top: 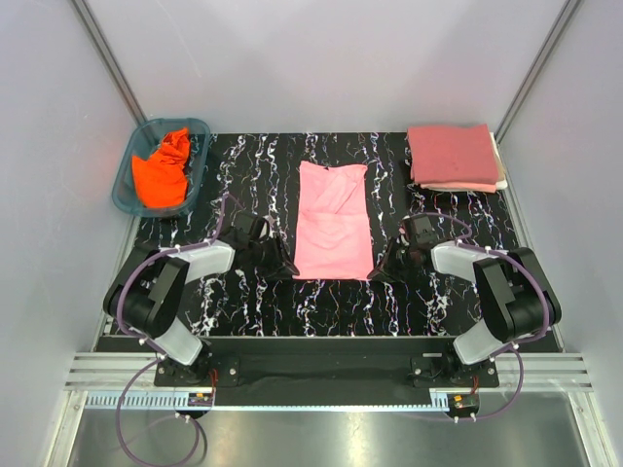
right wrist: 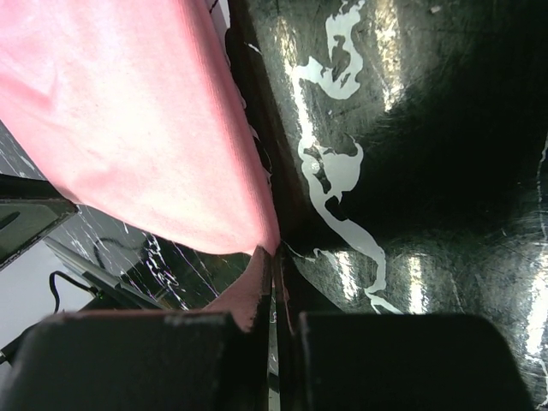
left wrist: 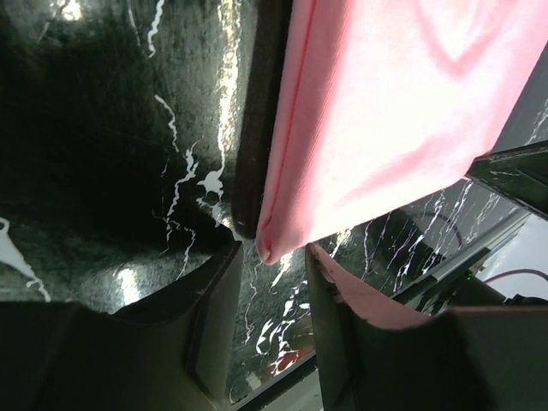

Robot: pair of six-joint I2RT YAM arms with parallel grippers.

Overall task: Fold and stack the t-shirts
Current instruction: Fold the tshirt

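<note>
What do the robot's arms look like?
The left arm and right arm have chunky black joints joined by silver-white links. Thin purple cables loop along each. The left gripper and right gripper are black, each with two flat fingers.

Soft matt pink cloth t-shirt (top: 334,224) on glossy black marbled tabletop (top: 331,307) (perhaps vinyl).
</note>
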